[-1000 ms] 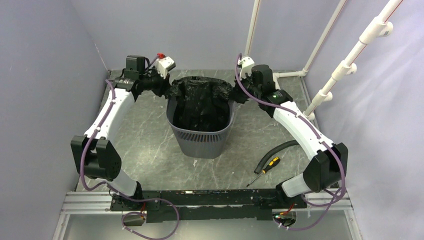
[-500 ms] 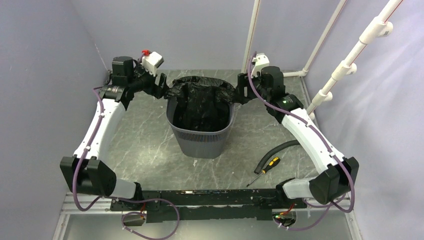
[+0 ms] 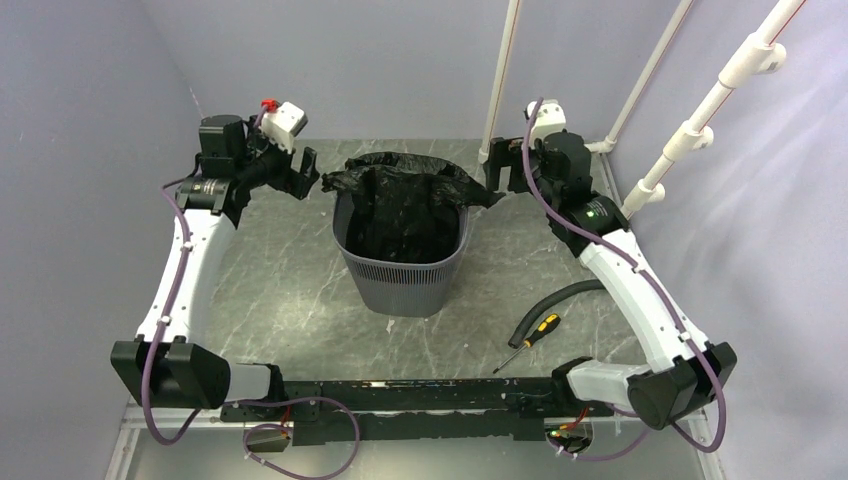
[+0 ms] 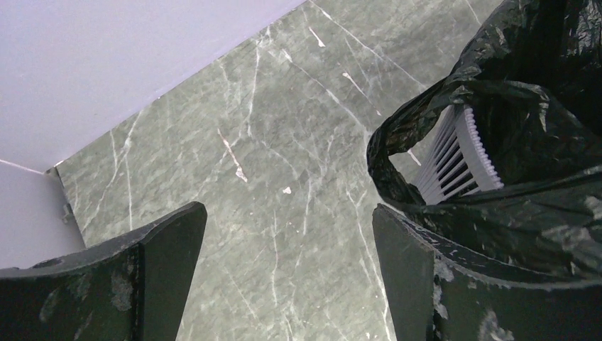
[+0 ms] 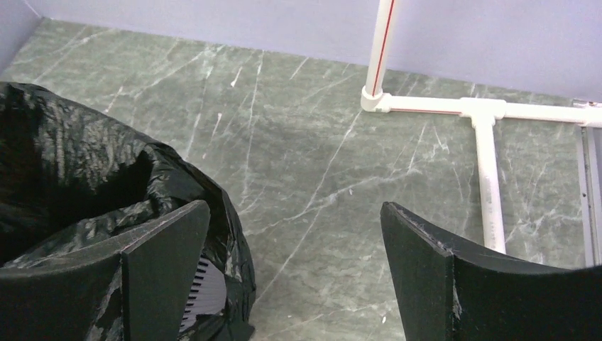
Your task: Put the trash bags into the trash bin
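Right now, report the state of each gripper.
Left gripper: open, holding nothing.
Right gripper: open, holding nothing.

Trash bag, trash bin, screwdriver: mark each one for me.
trash bag (image 3: pixel 402 218), top external view, film lining the inside of the bin
trash bin (image 3: pixel 405 285), top external view, near mesh wall
screwdriver (image 3: pixel 541 327), top external view, yellow and black handle

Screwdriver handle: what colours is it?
Screwdriver handle: yellow and black, clearest in the top external view.
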